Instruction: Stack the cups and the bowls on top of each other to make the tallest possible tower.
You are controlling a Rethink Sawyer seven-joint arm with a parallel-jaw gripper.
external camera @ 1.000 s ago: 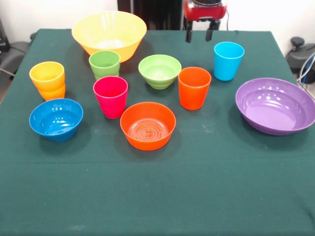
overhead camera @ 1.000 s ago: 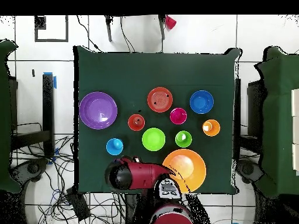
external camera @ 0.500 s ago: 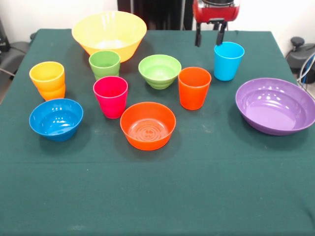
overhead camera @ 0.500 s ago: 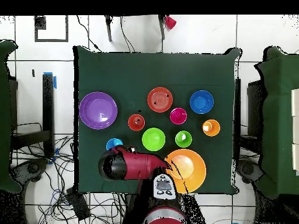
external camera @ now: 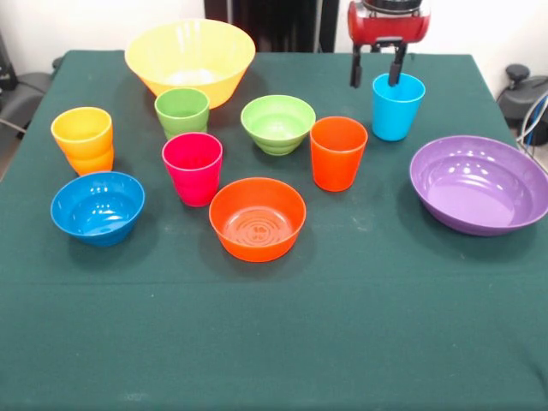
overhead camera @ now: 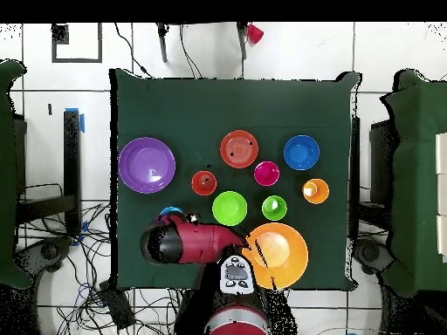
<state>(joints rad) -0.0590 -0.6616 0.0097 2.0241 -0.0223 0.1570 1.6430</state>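
Light blue cup (external camera: 397, 106) sat under my spread pincer (external camera: 377, 71); light, slippery plastic, so I'd pinch its rim.

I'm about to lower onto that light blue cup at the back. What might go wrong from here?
1. The open claw is offset from the light blue plastic cup: one finger hangs outside its rim, so descending might clip the rim and tip it.
2. The orange plastic cup stands close; a knocked blue cup could strike it.
3. In the overhead view the arm hides most of the blue cup, so only the front view shows alignment.
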